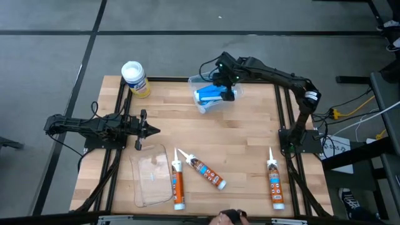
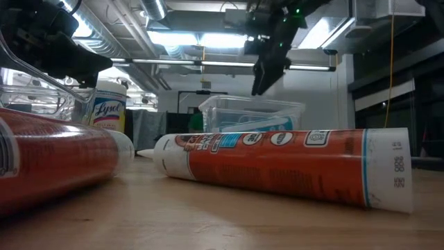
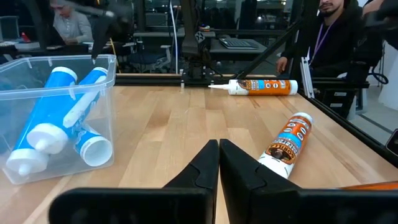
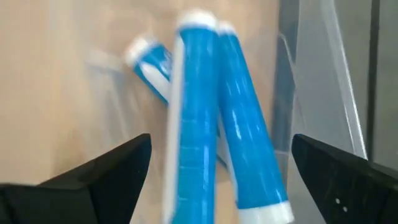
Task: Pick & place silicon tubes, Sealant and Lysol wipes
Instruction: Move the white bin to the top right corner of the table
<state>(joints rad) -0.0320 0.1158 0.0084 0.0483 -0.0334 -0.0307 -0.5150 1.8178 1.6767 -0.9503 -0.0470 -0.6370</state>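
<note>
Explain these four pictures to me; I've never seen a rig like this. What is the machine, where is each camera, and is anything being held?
Two dark robot arms work at a wooden table. One picture looks straight down, one looks level across the tabletop, and two come from cameras on the arms' wrists.

The right end effector hangs open over a clear bin holding blue tubes; it grips nothing. The left end effector waits shut and empty at the table's left side.

Also on the table: the yellow Lysol wipes at the back left, three orange tubes near the front, and a second clear bin, apparently empty.
</note>
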